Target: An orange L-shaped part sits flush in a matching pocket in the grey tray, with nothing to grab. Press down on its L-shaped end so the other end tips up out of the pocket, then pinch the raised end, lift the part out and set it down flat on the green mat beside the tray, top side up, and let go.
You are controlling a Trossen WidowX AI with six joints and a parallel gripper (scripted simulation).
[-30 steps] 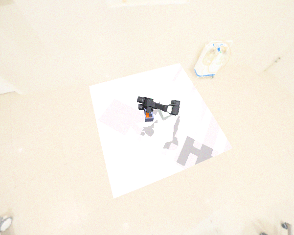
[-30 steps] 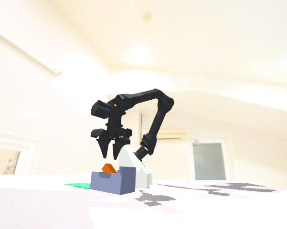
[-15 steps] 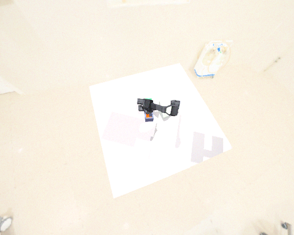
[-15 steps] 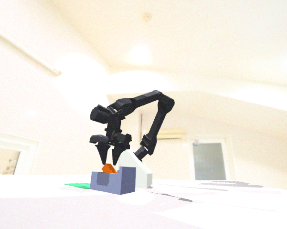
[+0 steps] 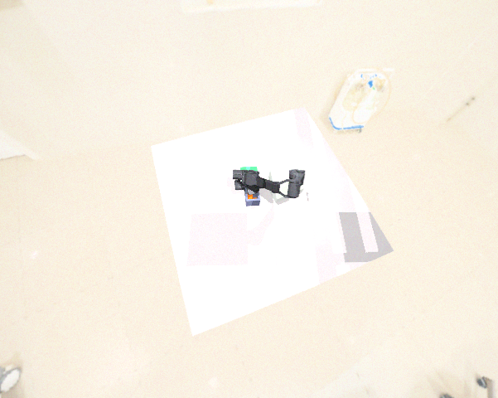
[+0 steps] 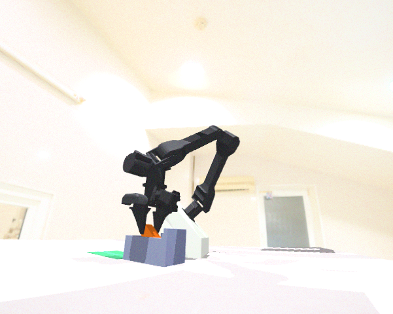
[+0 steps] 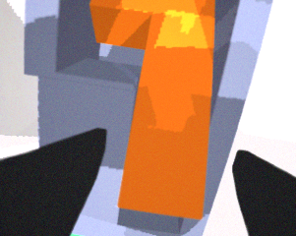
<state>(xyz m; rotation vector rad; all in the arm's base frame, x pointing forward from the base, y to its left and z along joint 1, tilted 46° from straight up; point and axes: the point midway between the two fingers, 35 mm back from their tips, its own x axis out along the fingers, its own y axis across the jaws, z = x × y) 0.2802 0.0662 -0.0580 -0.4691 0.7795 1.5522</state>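
Observation:
The orange part (image 5: 252,197) (image 6: 150,231) (image 7: 172,88) is tilted in the grey tray (image 5: 252,202) (image 6: 174,246) (image 7: 79,113). Its straight end sticks up above the rim, and its L-shaped end is down in the pocket, at the top of the wrist view. My gripper (image 6: 150,233) (image 7: 172,143) is open, pointing down, with one finger on each side of the raised end. Gaps show between the part and both fingers in the wrist view. The green mat (image 5: 249,168) (image 6: 106,253) lies flat beside the tray, partly hidden under the arm in the top view.
The tray's taller end wall (image 6: 174,233) stands at the L-shaped end, to the right in the exterior view. The pale robot base (image 6: 198,238) is behind the tray there. The black arm (image 5: 268,184) (image 6: 189,140) reaches over from the base.

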